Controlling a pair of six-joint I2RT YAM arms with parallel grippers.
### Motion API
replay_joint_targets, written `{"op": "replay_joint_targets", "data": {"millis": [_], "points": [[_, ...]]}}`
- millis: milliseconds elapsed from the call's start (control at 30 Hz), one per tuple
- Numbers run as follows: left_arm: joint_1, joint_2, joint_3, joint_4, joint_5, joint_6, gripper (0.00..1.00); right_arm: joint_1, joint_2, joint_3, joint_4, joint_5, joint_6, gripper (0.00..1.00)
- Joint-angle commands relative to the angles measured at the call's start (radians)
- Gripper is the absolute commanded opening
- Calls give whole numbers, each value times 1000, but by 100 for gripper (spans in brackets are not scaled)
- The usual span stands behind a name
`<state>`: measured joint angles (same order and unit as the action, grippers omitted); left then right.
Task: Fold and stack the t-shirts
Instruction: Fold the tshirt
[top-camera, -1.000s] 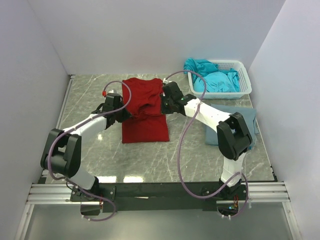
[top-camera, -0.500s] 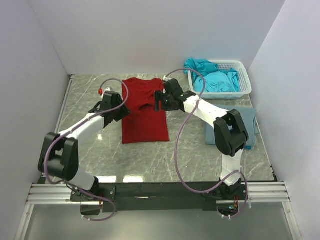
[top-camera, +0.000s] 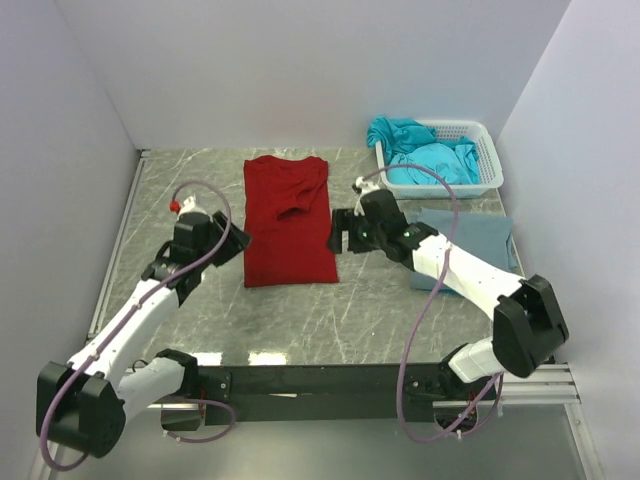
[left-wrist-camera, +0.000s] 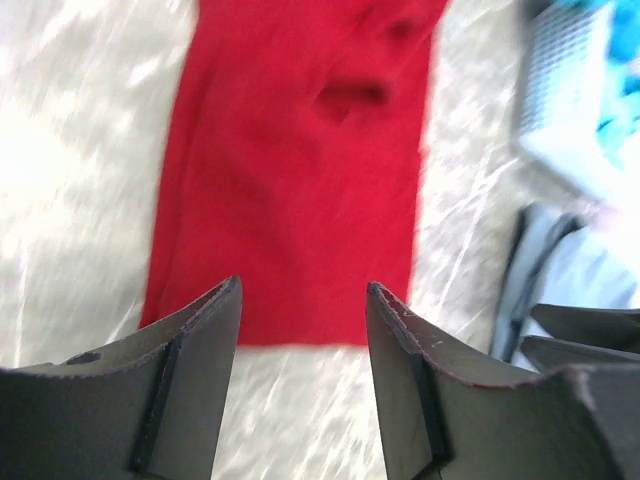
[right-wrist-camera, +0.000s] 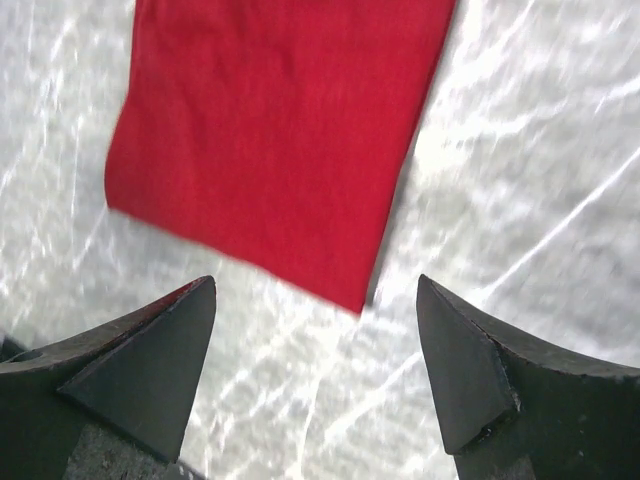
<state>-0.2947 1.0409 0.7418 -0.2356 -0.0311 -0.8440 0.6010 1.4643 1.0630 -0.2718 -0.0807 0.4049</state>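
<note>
A dark red t-shirt (top-camera: 288, 220) lies flat on the marble table as a long narrow rectangle, collar at the far end. My left gripper (top-camera: 235, 243) hovers open just off its near-left edge; the left wrist view shows the red shirt (left-wrist-camera: 300, 170) beyond the empty left gripper (left-wrist-camera: 303, 290). My right gripper (top-camera: 338, 232) stands open beside the shirt's right edge. In the right wrist view the shirt's near corner (right-wrist-camera: 270, 140) lies ahead of the wide-open right gripper (right-wrist-camera: 315, 285). A grey-blue t-shirt (top-camera: 490, 232) lies folded at the right. Turquoise t-shirts (top-camera: 430, 155) fill the basket.
The white lattice basket (top-camera: 492, 150) stands at the back right corner, also seen in the left wrist view as the basket (left-wrist-camera: 565, 90). White walls close the table on three sides. The right arm (top-camera: 460, 275) reaches across the grey-blue shirt.
Both grippers have opened and let go of the red shirt, then drawn back toward the near side. The shirt's lifted part now lies flat.
</note>
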Motion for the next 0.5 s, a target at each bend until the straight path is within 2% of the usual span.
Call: {"op": "replay_joint_targets", "data": {"millis": [0, 133, 200, 467], "points": [[3, -57, -93, -64, 42, -49, 58, 17, -67, -101, 62, -43, 35, 87], [3, -126, -258, -12, 98, -130, 58, 32, -59, -166, 80, -68, 52, 87], [3, -130, -292, 4, 96, -145, 59, 36, -38, -182, 92, -86, 63, 87], [3, 2, -348, 88, 106, -129, 59, 43, 53, -181, 131, -139, 86, 87]]}}
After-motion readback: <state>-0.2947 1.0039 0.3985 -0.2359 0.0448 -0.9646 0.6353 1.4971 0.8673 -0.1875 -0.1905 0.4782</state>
